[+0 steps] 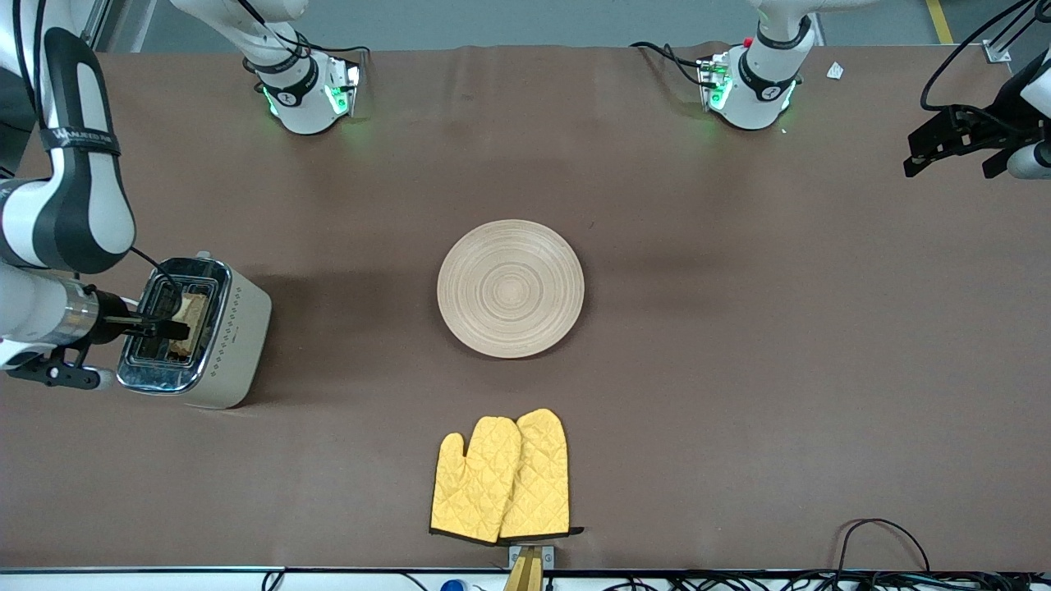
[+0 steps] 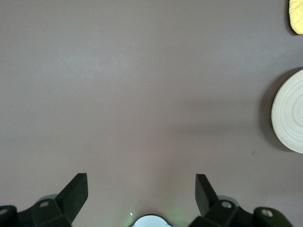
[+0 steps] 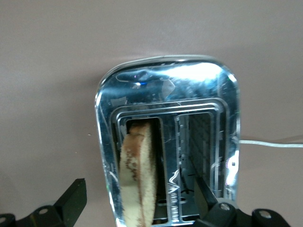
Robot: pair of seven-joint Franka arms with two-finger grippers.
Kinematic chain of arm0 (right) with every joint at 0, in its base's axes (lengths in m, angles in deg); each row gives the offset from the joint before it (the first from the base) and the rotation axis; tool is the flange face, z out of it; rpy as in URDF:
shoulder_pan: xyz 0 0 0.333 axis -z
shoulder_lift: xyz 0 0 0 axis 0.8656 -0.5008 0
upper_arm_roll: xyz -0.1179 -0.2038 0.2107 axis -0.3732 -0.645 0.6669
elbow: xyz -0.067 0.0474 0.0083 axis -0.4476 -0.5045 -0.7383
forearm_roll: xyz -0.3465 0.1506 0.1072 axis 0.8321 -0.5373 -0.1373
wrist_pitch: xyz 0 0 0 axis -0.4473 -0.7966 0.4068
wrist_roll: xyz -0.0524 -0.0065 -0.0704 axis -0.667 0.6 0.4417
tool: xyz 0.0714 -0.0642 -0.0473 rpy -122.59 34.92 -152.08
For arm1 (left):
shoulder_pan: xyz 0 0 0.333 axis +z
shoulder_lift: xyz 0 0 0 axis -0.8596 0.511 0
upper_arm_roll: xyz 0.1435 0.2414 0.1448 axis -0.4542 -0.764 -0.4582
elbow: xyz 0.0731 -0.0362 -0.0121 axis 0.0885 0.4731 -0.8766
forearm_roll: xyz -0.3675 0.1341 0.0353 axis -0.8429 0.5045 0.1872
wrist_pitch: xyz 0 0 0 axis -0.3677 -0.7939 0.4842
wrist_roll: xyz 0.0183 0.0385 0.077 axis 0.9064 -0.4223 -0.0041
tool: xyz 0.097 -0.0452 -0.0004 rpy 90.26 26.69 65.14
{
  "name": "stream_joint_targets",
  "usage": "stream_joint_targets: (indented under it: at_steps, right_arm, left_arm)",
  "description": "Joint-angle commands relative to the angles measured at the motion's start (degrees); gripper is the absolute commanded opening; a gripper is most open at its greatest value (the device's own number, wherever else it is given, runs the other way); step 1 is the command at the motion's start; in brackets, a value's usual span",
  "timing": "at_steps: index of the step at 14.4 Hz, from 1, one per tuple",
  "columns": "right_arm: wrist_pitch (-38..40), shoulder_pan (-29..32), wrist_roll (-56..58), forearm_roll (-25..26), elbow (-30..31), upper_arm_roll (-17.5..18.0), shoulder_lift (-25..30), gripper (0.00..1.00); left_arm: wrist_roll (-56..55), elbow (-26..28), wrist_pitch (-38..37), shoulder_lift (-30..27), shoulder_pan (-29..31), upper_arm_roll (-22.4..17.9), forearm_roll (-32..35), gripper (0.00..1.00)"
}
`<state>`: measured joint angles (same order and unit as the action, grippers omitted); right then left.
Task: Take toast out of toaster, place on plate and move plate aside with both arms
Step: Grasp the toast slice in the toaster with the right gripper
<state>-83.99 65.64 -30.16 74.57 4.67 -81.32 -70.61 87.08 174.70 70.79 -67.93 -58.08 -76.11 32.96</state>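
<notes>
At nine o'clock from the plate (image 1: 510,288), the right gripper (image 1: 168,329) hangs spread wide over the toaster (image 1: 197,332), straddling the toast (image 1: 191,316) to pinch it; the left gripper (image 1: 956,148), also wide, waits at two o'clock.

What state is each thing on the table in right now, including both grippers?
toast: upright in one toaster slot, not yet lifted
toaster: standing at the right arm's end, other slot empty
plate: bare, mid-table
oven mitts: lying flat, overlapping, nearer the front camera than the plate
right gripper: open over the toaster
left gripper: open, waiting over bare table
</notes>
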Motion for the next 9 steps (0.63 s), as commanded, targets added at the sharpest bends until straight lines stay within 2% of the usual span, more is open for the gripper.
stream_joint_targets:
  at_steps: [1, 5, 7, 9]
  right_arm:
    - [-0.2, -0.6, -1.9, -0.8, 1.5, 0.1, 0.6, 0.88]
    - [-0.1, -0.7, -1.9, -0.5, 2.6, 0.1, 0.6, 0.23]
    - [0.1, -0.4, -1.1, -0.2, 2.6, 0.1, 0.6, 0.05]
    - [0.4, -0.4, -0.5, -0.1, 2.5, 0.1, 0.6, 0.01]
  left_arm:
    - [0.8, -1.9, -1.3, 0.2, -0.1, -0.1, 0.8, 1.00]
    - [0.0, -2.4, -1.3, 0.9, -0.2, 0.0, 0.7, 1.00]
    - [0.0, -2.7, -1.3, 1.0, -0.2, 0.0, 0.7, 1.00]
    - [0.0, -2.7, -1.3, 1.1, -0.2, 0.0, 0.7, 1.00]
